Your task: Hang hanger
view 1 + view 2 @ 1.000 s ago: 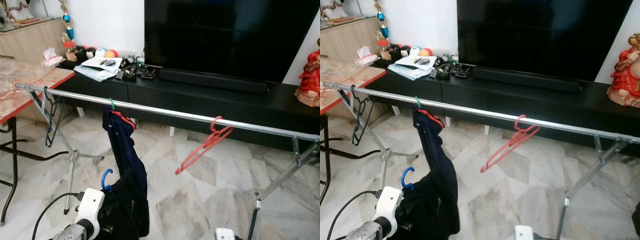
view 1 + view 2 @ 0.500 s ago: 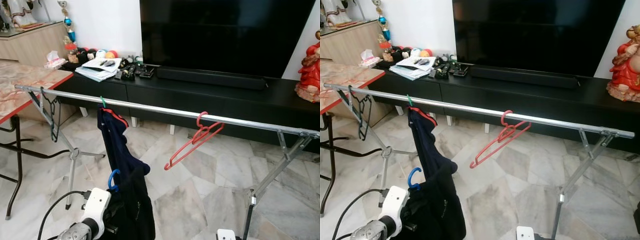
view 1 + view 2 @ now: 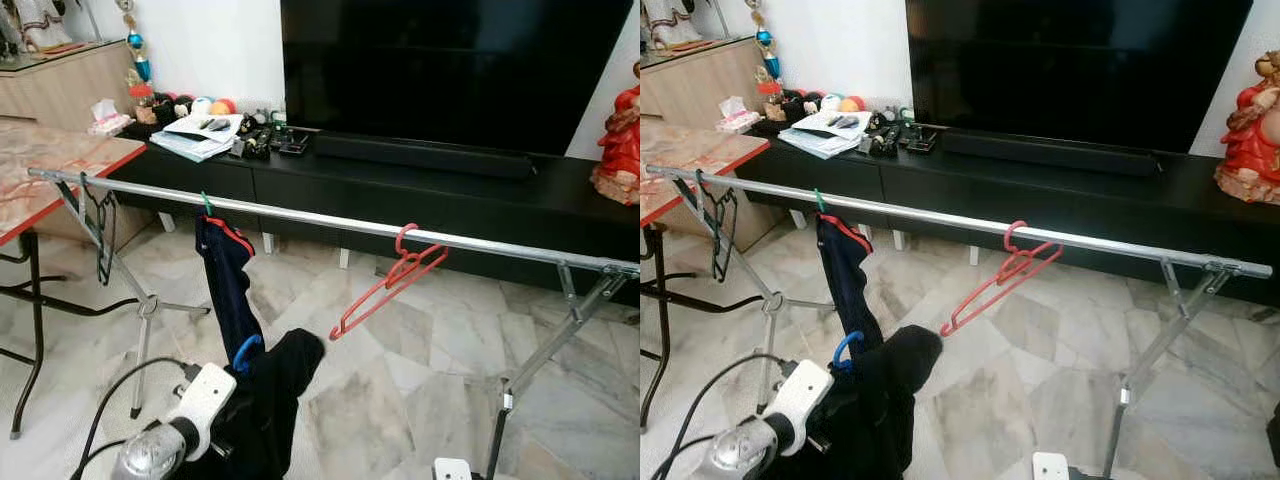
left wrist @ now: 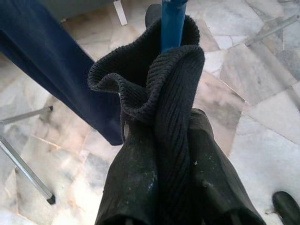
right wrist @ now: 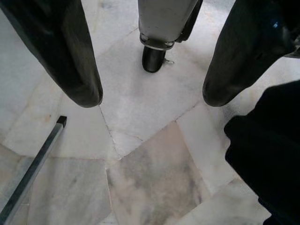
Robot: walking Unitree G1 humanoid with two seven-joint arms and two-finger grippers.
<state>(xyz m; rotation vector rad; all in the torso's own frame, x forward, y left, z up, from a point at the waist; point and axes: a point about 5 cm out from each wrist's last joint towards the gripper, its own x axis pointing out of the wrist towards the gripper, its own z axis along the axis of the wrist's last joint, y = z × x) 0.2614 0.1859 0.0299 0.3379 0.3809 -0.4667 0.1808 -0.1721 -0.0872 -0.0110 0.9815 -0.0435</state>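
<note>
Three hangers are already sitting on the long silver rail (image 3: 330,222); the fourth, a blue plastic hanger (image 3: 246,352) carrying a dark knitted garment (image 3: 270,400), is waiting low at near left, pinched tight in the left gripper (image 4: 159,206). Lifting and hooking are remaining. Right gripper (image 5: 152,96) is hanging spread, empty, over pale marble floor (image 3: 420,360) before a black TV bench (image 3: 450,200).

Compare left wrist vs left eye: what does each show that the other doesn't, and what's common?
Left wrist: the left tool shut, fingers pinching the black garment's ribbed collar around the blue hanger's stem.
Left eye: the rail carrying a red hanger and a black hanger, plus the TV and table.
Both: blue hanger, black garment, navy garment, floor.
</note>
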